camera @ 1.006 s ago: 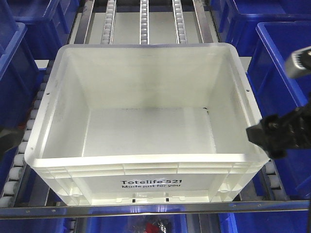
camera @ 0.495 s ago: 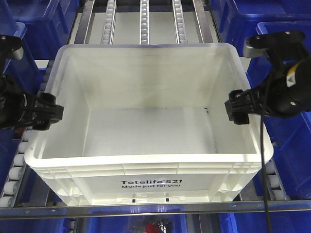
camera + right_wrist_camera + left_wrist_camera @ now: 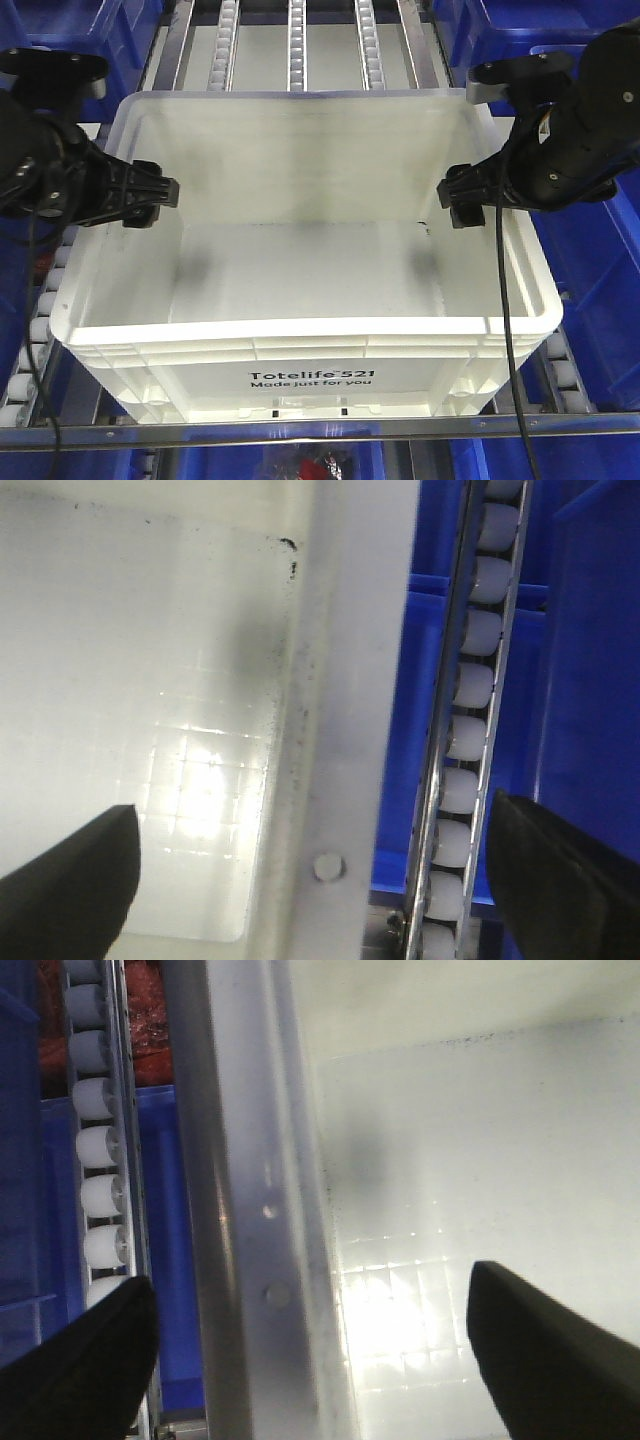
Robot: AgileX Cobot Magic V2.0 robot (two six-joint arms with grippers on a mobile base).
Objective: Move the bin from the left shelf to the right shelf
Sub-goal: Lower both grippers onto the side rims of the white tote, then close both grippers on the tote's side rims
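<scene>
Change: arms arrive at rims of large white plastic bin [image 3: 300,328] | left tool [image 3: 148,192], right tool [image 3: 462,200] spread, straddling (nothing clenched) | grasp next

Strong overhead light washes the white bin [image 3: 300,270] nearly featureless in the front view, leaving two soft grey shadows on its floor under the arms and a glossy streak along the steel crossbeam [image 3: 320,430], while the blue totes [image 3: 590,130] stay dim. In the wrist views a hot glare blooms on the gridded floor. The fingertips of the left pincer [image 3: 310,1360] and right pincer [image 3: 310,880] are black, blurred silhouettes.
</scene>
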